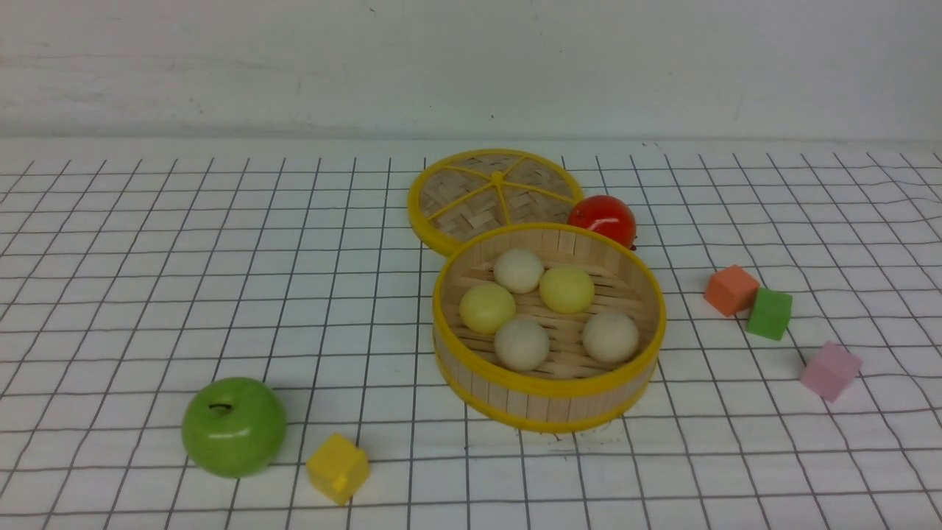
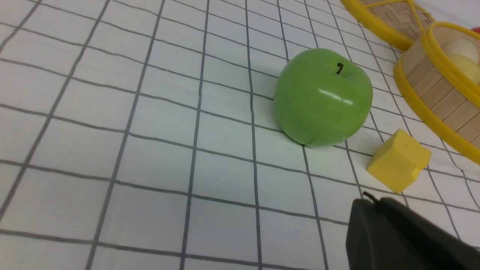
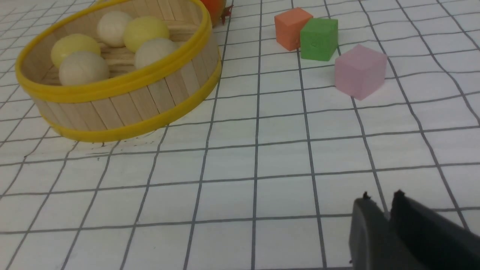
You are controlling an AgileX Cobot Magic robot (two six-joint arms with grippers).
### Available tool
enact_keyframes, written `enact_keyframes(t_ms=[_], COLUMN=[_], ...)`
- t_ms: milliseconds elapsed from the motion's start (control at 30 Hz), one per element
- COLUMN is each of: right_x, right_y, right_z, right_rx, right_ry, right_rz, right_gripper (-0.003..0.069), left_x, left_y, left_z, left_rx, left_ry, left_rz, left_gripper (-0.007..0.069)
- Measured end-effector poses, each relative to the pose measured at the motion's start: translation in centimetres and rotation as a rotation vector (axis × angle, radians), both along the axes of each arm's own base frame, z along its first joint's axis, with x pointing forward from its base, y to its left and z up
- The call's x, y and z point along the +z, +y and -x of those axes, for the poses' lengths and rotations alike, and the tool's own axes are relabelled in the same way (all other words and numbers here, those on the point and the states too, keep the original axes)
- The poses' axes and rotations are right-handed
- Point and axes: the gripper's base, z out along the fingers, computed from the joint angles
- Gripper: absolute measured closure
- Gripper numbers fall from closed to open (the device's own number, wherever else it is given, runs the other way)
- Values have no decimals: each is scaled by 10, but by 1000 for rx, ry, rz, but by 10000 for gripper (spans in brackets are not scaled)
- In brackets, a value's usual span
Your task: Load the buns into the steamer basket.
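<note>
Buns (image 1: 520,270), five: all inside steamer basket (image 1: 548,408). Right gripper (image 3: 382,198): slightly open, empty. Left gripper (image 2: 369,200): shut, empty. You keep both arms clear of the basket; lid (image 1: 494,193) unplaced.

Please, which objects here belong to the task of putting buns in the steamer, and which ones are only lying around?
Belong to the task:
- five small matte buns, three cream and two pale yellow
- round bamboo steamer basket with yellow rims

Only lying around:
- flat woven lid
- shiny red ball
- glossy green apple
- yellow cube
- orange cube
- green cube
- pink cube
</note>
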Motion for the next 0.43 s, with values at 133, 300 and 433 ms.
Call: enact_keyframes(t_ms=[133, 300, 433], right_x=[0, 0, 0], right_y=[0, 0, 0], right_z=[0, 0, 0], right_rx=[0, 0, 0], right_ry=[0, 0, 0], right_rz=[0, 0, 0], right_gripper=[562, 557, 553], left_x=[0, 0, 0], left_y=[0, 0, 0], left_z=[0, 0, 0], left_rx=[0, 0, 0], left_ry=[0, 0, 0], left_rz=[0, 0, 0], left_gripper=[637, 637, 636])
